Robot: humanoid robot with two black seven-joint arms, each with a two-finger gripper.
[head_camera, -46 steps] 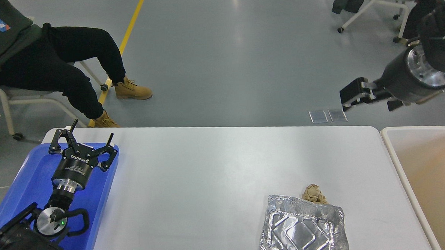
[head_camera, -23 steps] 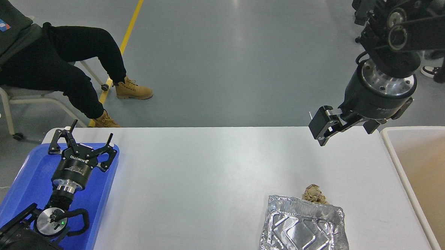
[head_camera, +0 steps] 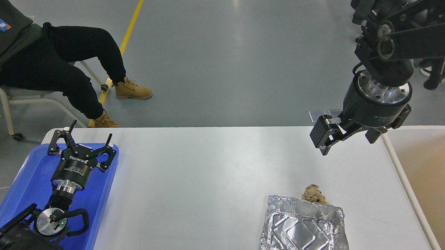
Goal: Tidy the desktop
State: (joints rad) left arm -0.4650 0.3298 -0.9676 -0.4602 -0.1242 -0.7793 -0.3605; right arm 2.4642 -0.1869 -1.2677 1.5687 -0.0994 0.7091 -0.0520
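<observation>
The white desktop fills the lower view. A crumpled aluminium foil container lies at its front right, with a crumpled brown paper ball touching its far edge. My right gripper hangs above the desktop's far right part, well above and beyond the paper ball. It is dark and seen side-on, with its two fingers visibly apart, and nothing shows in it. My left gripper is open and empty over the far end of the blue tray.
A beige white-rimmed bin stands against the desktop's right edge. A seated person's legs and tan boots are beyond the far left corner. Chairs stand at far left and far right on the grey floor.
My right arm has shifted a little left and its gripper has turned, still hanging over the desktop's far right part. The left arm, foil container and paper ball have not moved.
</observation>
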